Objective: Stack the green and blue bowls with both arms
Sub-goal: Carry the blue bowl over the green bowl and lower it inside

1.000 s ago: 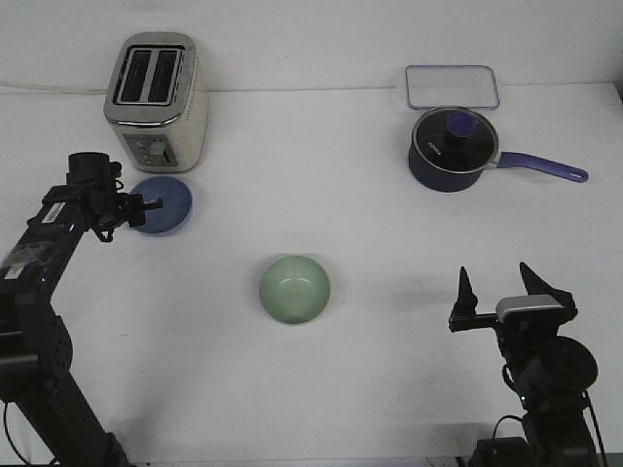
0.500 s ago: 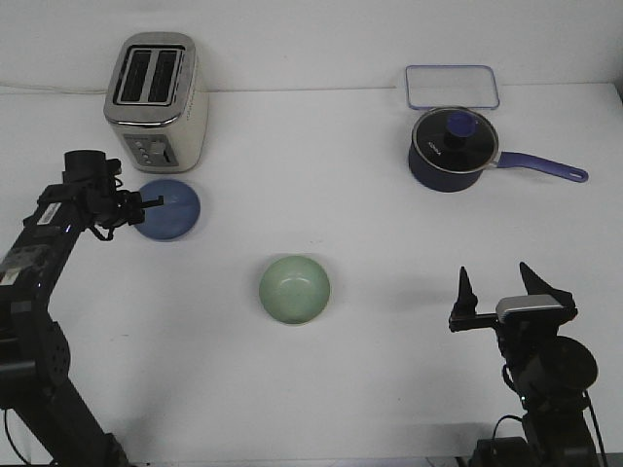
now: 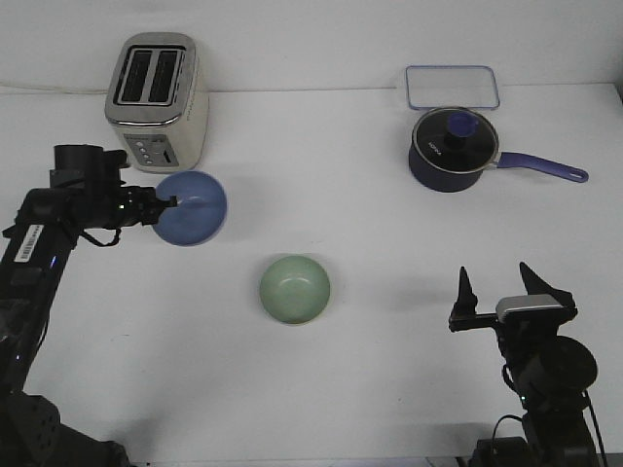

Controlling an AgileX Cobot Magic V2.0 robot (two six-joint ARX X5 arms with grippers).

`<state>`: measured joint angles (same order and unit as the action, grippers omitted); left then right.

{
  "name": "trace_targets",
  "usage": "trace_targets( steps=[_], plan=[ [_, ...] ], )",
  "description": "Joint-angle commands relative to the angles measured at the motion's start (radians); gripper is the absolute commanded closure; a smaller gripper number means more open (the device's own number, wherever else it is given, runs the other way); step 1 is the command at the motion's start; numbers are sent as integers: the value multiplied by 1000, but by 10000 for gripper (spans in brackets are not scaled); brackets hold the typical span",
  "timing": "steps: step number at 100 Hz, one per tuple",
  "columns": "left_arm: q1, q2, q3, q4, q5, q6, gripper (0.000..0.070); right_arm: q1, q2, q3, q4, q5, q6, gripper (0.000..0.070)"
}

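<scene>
The blue bowl hangs above the table at the left, in front of the toaster, tilted so its inside faces the camera. My left gripper is shut on its left rim. The green bowl sits upright on the table near the middle, down and to the right of the blue bowl and apart from it. My right gripper is open and empty at the front right, fingers pointing up, well to the right of the green bowl.
A silver toaster stands at the back left, just behind the blue bowl. A dark navy saucepan with a lid and long handle stands at the back right, with a clear rectangular lid behind it.
My left gripper has lifted the blue bowl off the table and carried it right, toward the green bowl, tipping it up. The right arm and green bowl have not moved.
</scene>
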<state>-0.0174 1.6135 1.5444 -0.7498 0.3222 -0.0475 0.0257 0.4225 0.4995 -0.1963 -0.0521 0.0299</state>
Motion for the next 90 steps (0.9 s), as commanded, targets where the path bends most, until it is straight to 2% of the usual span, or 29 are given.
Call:
trace_targets(
  steps=[1,41,66,90],
  plan=[
    [-42,-6,17,-5,13,-10,696,2,4,9,13,1,-5,42],
    [-360,-6,5,-50,20,-4,696,2,4,9,12,1,-5,42],
    [-460,33,5,-49,18,-5,696,2,4,9,13,0,-5,42],
    [-476,130,5,-55,8,-4,696,2,4,9,10,1,-5,42]
  ],
)
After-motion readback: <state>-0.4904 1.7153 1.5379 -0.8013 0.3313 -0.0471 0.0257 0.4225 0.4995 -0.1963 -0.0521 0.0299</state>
